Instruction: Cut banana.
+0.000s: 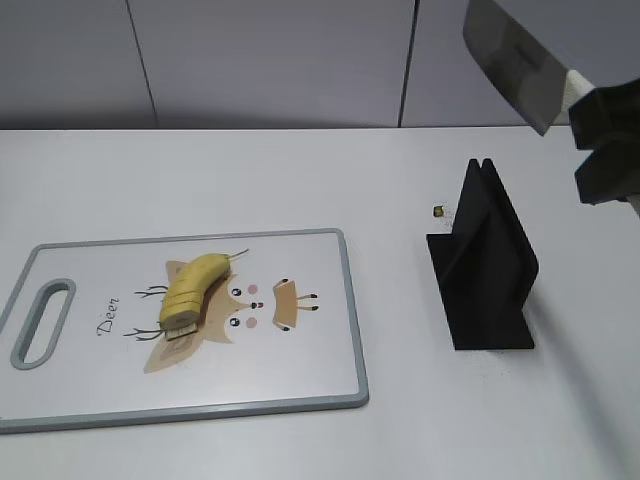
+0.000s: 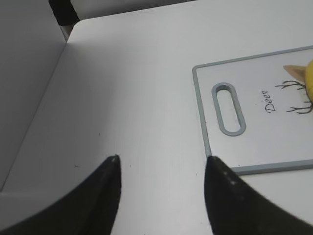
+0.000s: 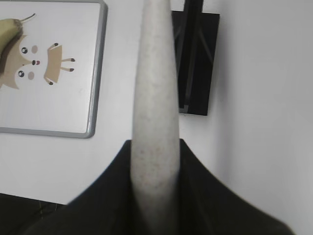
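The yellow banana (image 1: 193, 291) lies on the white cutting board (image 1: 330, 330), over the tan deer print, with slice cuts across it and its tapered stem end pointing up-right. It also shows in the right wrist view (image 3: 9, 34) and as a sliver in the left wrist view (image 2: 310, 78). My right gripper (image 1: 600, 140) is high at the upper right, shut on the pale handle of a knife (image 3: 155, 107); the grey blade (image 1: 515, 60) points up-left. My left gripper (image 2: 161, 161) is open and empty over bare table, left of the board's handle slot (image 2: 230, 108).
A black knife stand (image 1: 485, 265) sits on the white table to the right of the board, below my right gripper; it also shows in the right wrist view (image 3: 195, 73). A small dark speck (image 1: 438, 211) lies beside it. A grey wall runs behind the table.
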Robot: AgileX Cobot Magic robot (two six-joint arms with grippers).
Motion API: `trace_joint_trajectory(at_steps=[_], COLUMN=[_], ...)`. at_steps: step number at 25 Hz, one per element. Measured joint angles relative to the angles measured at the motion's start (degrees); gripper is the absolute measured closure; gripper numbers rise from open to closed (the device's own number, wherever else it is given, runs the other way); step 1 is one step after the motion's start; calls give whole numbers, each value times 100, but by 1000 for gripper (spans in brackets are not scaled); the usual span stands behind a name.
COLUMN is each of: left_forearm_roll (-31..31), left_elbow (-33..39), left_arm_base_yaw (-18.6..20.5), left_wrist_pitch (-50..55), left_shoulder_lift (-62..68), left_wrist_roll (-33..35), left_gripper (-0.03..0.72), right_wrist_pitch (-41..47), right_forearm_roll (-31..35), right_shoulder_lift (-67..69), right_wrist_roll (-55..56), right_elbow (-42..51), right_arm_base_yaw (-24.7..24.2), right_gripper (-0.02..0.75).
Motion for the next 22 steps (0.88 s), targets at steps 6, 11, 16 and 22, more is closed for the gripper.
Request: trace_joint_trajectory(at_steps=[6, 11, 16, 22], left_forearm_roll=[23, 29, 38, 21], left_elbow=[21, 26, 32, 38], left_arm_base_yaw=[-13, -264, -339, -339], left_wrist_pitch=[-144, -152, -157, -157], left_shoulder_lift=[-24, -24, -24, -24], left_wrist_roll=[0, 0, 0, -6], left_gripper=[166, 193, 196, 196], right_wrist_pitch=[-7, -175, -758, -971], right_forearm_roll=[-223, -350, -546, -1018], right_shoulder_lift=[-502, -552, -510, 63], right_wrist_roll=[474, 607, 622, 786], right_elbow=[507, 778, 943, 1040], right_arm_base_yaw=[0, 0, 0, 0], right_gripper=[578, 578, 578, 578])
